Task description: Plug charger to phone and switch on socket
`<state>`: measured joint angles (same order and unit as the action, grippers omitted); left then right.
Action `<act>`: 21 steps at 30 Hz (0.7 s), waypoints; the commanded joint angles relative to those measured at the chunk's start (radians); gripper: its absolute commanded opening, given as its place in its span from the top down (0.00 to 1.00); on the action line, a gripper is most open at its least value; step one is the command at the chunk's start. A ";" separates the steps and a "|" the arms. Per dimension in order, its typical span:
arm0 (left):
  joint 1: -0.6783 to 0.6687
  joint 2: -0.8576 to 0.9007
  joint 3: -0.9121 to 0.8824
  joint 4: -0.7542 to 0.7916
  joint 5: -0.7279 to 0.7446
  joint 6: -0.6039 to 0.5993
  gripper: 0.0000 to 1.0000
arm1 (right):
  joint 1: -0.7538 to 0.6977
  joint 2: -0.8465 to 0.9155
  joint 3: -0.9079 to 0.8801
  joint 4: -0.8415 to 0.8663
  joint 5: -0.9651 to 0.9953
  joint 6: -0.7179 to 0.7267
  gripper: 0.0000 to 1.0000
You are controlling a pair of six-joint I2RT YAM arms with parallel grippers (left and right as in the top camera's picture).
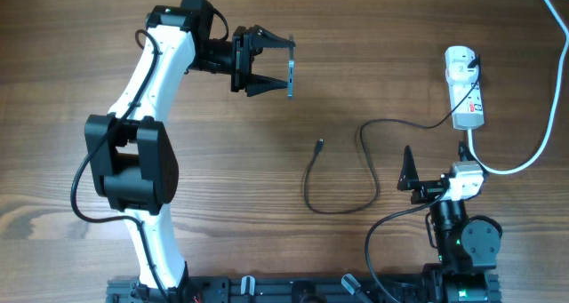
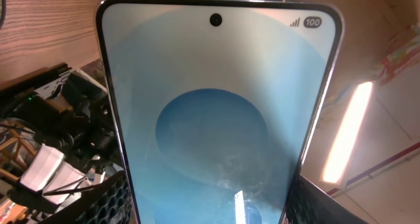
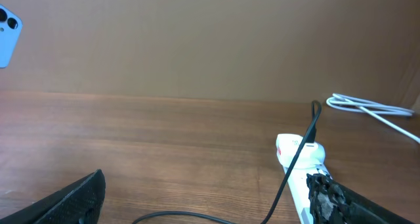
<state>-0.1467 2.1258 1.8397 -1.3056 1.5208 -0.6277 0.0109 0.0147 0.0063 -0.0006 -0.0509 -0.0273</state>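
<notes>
My left gripper [image 1: 271, 65] is shut on the phone [image 1: 290, 76] and holds it edge-on in the air above the far middle of the table. In the left wrist view the phone's turquoise screen [image 2: 210, 119] fills the frame between the fingers [image 2: 210, 214]. Its blue back shows in the right wrist view [image 3: 8, 27]. The charger, a black cable [image 1: 369, 174], loops on the table with its plug tip [image 1: 320, 144] lying free. The white socket [image 1: 466, 90] lies at the far right with a black plug in it. My right gripper [image 1: 436, 163] is open and empty, near the socket [image 3: 298, 161].
A thick white cable [image 1: 544, 134] runs from the socket along the right edge; it also shows in the right wrist view [image 3: 367, 107]. The wooden table [image 1: 373, 54] lies between the two arms. The arm bases stand at the front edge.
</notes>
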 commanded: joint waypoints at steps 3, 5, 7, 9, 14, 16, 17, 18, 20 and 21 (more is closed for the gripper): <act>0.003 -0.043 0.026 -0.016 0.056 -0.009 0.34 | 0.004 -0.005 -0.001 0.002 0.006 0.003 0.00; 0.003 -0.043 0.026 -0.017 0.056 -0.009 0.34 | 0.004 -0.005 -0.001 0.002 0.006 0.004 0.00; 0.003 -0.043 0.026 -0.017 0.056 -0.009 0.34 | 0.004 -0.005 -0.001 0.002 0.006 0.003 0.00; 0.003 -0.043 0.026 -0.026 0.056 -0.009 0.34 | 0.004 -0.005 -0.001 0.002 0.006 0.004 0.00; 0.003 -0.043 0.026 -0.050 0.056 -0.009 0.34 | 0.004 -0.005 -0.001 0.002 0.006 0.004 0.00; 0.003 -0.043 0.026 -0.049 0.056 -0.009 0.34 | 0.004 -0.005 -0.001 0.002 0.006 0.004 0.00; 0.003 -0.043 0.026 -0.050 0.056 -0.009 0.34 | 0.004 -0.005 -0.001 0.002 0.006 0.003 0.00; 0.003 -0.043 0.026 -0.050 0.056 -0.010 0.34 | 0.004 -0.005 -0.001 0.002 0.007 0.004 0.00; 0.003 -0.043 0.026 -0.050 0.056 -0.010 0.33 | 0.004 -0.005 -0.001 0.002 0.006 0.003 0.00; 0.003 -0.043 0.026 -0.050 0.056 -0.010 0.34 | 0.004 -0.005 -0.001 0.002 0.007 0.004 0.00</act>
<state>-0.1467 2.1258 1.8397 -1.3514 1.5208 -0.6312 0.0109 0.0147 0.0063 -0.0006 -0.0505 -0.0277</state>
